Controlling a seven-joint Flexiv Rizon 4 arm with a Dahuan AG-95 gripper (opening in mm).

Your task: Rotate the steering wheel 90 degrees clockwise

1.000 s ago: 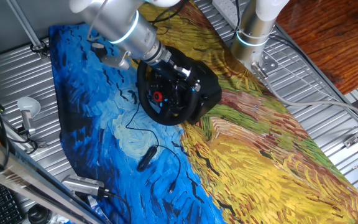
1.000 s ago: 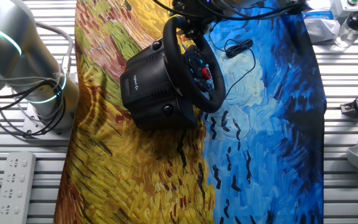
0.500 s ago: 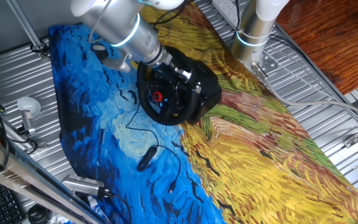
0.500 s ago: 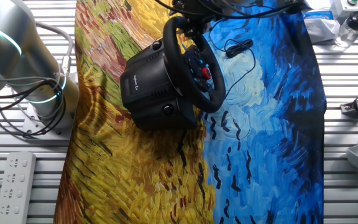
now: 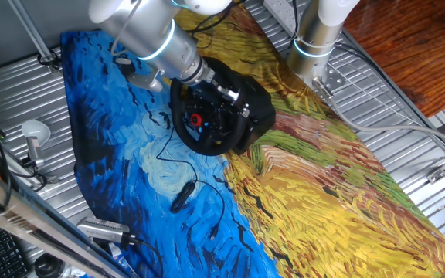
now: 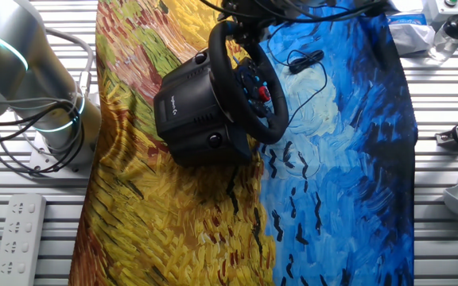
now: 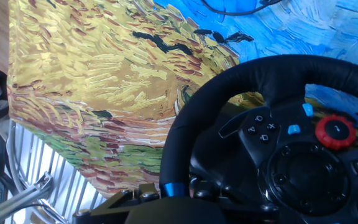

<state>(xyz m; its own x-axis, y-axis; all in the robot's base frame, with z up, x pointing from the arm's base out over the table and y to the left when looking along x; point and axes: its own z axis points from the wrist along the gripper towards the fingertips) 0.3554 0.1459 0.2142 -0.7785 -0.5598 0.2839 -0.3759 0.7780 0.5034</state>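
The surface [image 5: 408, 131] is a bench of ribbed metal slats, and a painted cloth [image 5: 307, 193] lies over its middle, one half swirling blue and the other half yellow wheat-field strokes. Past the far right corner in one fixed view there is reddish wooden flooring [image 5: 408, 46]. The steering wheel [image 5: 207, 120] sits on the cloth where the blue meets the yellow, its thick black rim tilted up on a bulky black base [image 6: 185, 111]. A red knob [image 7: 335, 131] and small blue-lit buttons [image 7: 293, 129] show on the hub in the hand view.

The arm comes down from the upper left in that fixed view, and the claw [image 5: 224, 94] is at the top of the wheel's rim. Its fingers are hidden against the black wheel, so I cannot tell whether it grips the rim or is open.

A small black device [image 5: 181, 198] on a thin cable lies on the blue half, near the wheel but apart from it. The arm's silver pedestal [image 6: 50, 119] stands on the slats at the left in the other fixed view, with a white power strip [image 6: 18, 230] nearer the camera.
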